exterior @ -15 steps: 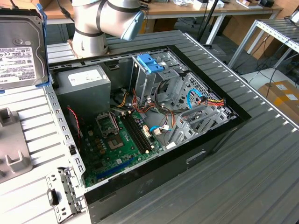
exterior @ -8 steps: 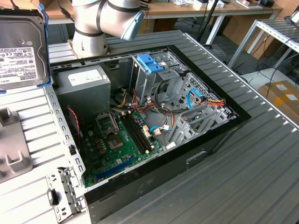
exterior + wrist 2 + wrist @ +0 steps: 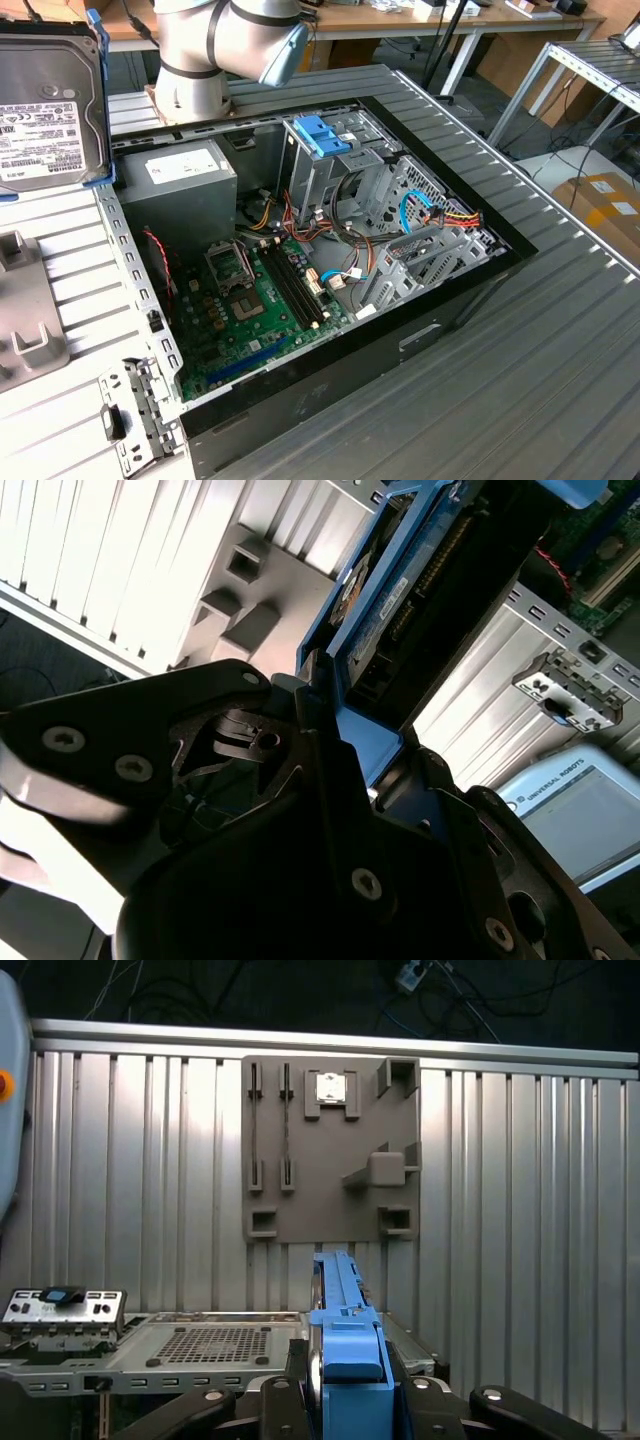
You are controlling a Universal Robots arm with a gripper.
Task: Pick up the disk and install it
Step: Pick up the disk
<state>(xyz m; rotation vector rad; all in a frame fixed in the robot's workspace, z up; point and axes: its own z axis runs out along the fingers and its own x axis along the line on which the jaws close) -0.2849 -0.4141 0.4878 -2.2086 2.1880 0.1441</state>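
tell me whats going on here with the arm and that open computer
The robot arm's gripper is shut on the disk, clamping the blue end of its carrier. The disk is held in the air at the exterior view's left, outside the open computer case that lies on the metal table. It is not yet installed: the drive cage with the blue bracket on top stands apart from it, further toward the exterior view's right.

Open computer case [image 3: 330,392] (green motherboard [image 3: 245,322] inside) — grey fixture plate [image 3: 320,1180] beside it
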